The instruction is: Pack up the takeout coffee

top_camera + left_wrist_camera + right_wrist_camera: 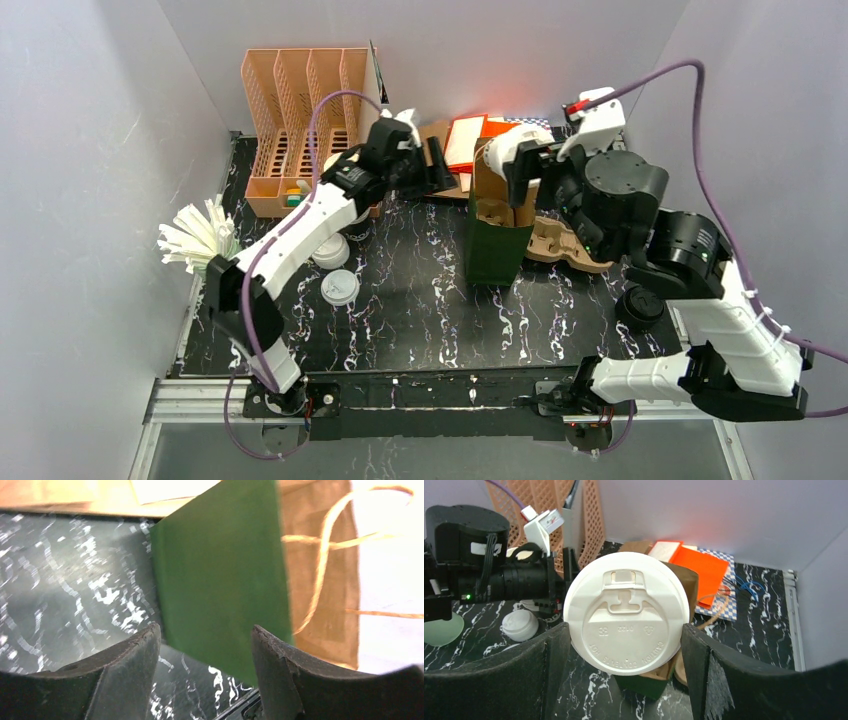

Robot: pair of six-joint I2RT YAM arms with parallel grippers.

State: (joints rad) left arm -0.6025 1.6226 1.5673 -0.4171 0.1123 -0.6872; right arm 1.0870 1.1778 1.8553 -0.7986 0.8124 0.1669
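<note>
Our right gripper (pixel 625 636) is clamped on the takeout coffee (pixel 626 611). Its fingers (pixel 509 680) press in from either side just under the white lid, which fills the whole gap between them. The cup is tipped nearly onto its side directly over the open mouth of the green paper bag (pixel 492 240), which stands on the black marbled table (pixel 420 310). Inside the bag we see a brown lining and a piece of brown cardboard (pixel 497 210); we cannot tell what else it holds.

We read the top view as a dial, with the arm bases at 6 o'clock. A moulded cardboard cup carrier (pixel 560 248) lies just beside the bag at 3 o'clock, partly under the right arm. Red and orange packets (pixel 468 135) lie flat at 12 o'clock, by the back wall. A round black object (pixel 640 305) sits near the table edge at 4 o'clock.

Our left gripper (pixel 205 660) is spread wide with nothing in it. It is near the bag at 10 o'clock, and the bag's green side and twine handle (pixel 325 545) show beyond the gap. Farther out at 10 o'clock stands a peach slotted organizer (pixel 300 110), with small items at its foot too small to name. Two loose white lids (pixel 340 288) lie at 8 o'clock, and a fan of white sticks (pixel 195 235) is at 9 o'clock.
</note>
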